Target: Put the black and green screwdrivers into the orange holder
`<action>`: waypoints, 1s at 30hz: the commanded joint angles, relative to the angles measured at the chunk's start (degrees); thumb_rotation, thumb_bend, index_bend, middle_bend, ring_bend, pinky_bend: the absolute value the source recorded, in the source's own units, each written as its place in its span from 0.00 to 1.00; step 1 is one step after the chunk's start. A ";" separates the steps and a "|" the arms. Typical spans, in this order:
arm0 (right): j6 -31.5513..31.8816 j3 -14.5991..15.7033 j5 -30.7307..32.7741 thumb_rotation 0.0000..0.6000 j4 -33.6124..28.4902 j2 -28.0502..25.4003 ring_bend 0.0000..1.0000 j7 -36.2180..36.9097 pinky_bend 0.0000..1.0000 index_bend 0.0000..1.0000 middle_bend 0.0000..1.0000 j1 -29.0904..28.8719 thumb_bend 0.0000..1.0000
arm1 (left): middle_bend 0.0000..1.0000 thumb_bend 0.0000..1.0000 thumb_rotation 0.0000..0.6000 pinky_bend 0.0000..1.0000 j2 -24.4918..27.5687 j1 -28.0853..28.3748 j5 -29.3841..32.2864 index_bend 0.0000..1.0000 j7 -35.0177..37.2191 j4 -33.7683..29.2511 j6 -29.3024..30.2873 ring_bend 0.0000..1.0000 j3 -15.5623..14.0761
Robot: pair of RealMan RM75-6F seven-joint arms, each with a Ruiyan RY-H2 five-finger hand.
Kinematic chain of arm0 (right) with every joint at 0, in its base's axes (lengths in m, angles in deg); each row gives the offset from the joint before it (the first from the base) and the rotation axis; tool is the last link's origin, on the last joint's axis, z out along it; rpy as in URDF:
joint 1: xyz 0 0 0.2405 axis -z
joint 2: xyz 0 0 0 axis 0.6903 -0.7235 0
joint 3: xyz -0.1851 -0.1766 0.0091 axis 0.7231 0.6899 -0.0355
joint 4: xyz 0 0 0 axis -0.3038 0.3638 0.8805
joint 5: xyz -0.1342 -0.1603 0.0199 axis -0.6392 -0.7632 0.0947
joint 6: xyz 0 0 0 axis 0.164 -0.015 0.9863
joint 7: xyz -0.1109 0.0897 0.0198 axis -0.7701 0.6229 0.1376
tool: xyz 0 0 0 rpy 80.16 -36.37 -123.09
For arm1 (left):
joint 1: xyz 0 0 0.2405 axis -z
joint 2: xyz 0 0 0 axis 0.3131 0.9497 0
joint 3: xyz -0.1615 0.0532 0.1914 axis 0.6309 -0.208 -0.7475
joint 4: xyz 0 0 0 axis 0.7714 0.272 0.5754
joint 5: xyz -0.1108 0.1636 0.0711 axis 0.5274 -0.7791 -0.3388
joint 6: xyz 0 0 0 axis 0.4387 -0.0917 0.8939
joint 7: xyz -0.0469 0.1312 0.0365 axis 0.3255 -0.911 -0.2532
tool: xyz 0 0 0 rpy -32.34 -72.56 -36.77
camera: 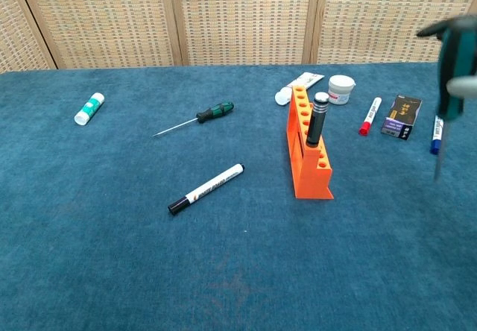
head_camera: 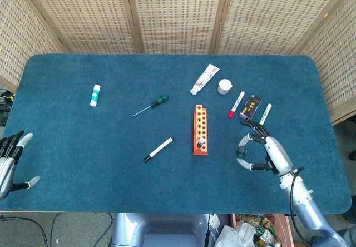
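Observation:
The orange holder [head_camera: 200, 126] [camera: 299, 133] stands right of the table's middle. The black screwdriver [camera: 318, 118] [head_camera: 201, 142] stands upright in a hole near its front end. The green-and-black screwdriver [head_camera: 153, 105] [camera: 201, 116] lies flat on the blue cloth, left of the holder and behind it. My right hand [head_camera: 261, 149] hovers right of the holder, fingers spread, holding another green-and-black screwdriver; in the chest view the right hand [camera: 455, 55] is a blur at the top right. My left hand [head_camera: 10, 163] hangs open off the table's front left edge.
A white marker [head_camera: 158, 149] [camera: 206, 188] lies front left of the holder. A glue stick [head_camera: 95, 95] lies far left. Behind and right of the holder are a tube [head_camera: 205, 78], a white jar [head_camera: 225, 86], a red marker [head_camera: 236, 104], a dark box [head_camera: 251, 107] and a blue marker [head_camera: 265, 112].

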 commanded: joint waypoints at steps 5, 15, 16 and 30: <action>-4.00 -7.02 8.45 1.00 -2.56 0.18 0.00 1.11 0.00 0.62 0.15 -4.61 0.46 | 0.00 0.00 1.00 0.00 0.26 0.32 0.68 0.00 -0.11 -0.50 -0.61 0.00 0.18; -5.04 -14.96 16.82 1.00 -2.04 4.37 0.00 -4.91 0.00 0.62 0.16 -10.79 0.46 | 0.00 0.00 1.00 0.00 0.86 0.71 1.90 0.00 1.02 -0.40 -1.40 0.00 0.64; -5.28 -15.66 17.58 1.00 -2.16 4.56 0.00 -5.49 0.00 0.63 0.16 -11.41 0.46 | 0.00 0.00 1.00 0.00 0.91 0.74 1.97 0.00 1.10 -0.43 -1.42 0.00 0.69; -9.22 -19.51 27.50 1.00 0.63 11.31 0.00 -9.03 0.00 0.63 0.16 -18.03 0.46 | 0.00 0.00 1.00 0.00 1.18 1.00 2.84 0.00 1.65 -0.32 -1.93 0.00 0.93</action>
